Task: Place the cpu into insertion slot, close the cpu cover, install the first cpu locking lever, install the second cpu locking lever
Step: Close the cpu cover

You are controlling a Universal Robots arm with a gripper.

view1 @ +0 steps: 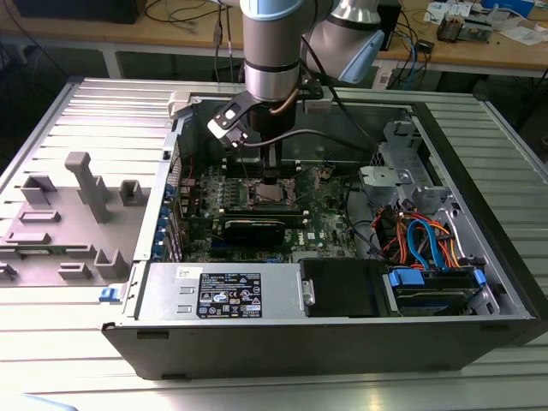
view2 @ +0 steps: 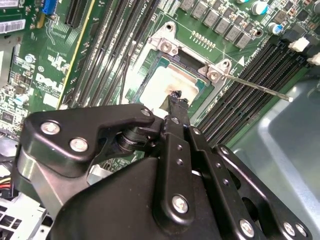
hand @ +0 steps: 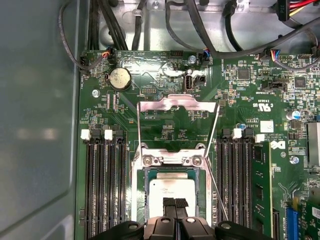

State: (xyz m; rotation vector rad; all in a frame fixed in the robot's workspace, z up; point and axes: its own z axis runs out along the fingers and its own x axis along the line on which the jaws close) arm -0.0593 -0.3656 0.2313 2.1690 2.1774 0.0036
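**Gripper standing over seated cpu, cover lying open**

The black two-fingered gripper [view1: 272, 175] on the grey and blue robot arm is reaching down into the open dark-grey metal computer case [view1: 257, 342], which is lying on its side on a ribbed grey metal table [view1: 77, 360]. In both wrist views its fingertips are pressing together with nothing between them [hand: 174, 202] [view2: 175, 95]. They are hanging directly over the small flat square cpu [hand: 172, 187] with its dull silver-grey metal top. Whether they are touching the chip cannot be told.

The cpu [view2: 167, 80] is lying flat inside the square insertion slot [hand: 172, 160] with its silvery metal rim, and its top is showing uncovered. In the exterior view the slot [view1: 276, 193] is sitting near the middle of the large green motherboard [view1: 325, 223].

The thin square silvery cpu cover [hand: 175, 104], a metal frame with a cut-out centre, is standing swung back from the slot on the side toward the round silver coin battery [hand: 120, 78]; green board is showing through its opening. A thin silvery wire locking lever [view2: 255, 86] is sticking out unlatched from a corner of the slot, crossing over the long black memory slots [view2: 260, 60] beside it.

At the exterior view's left, a grey moulded fixture tray [view1: 68, 214] is resting on the table just beside the case.
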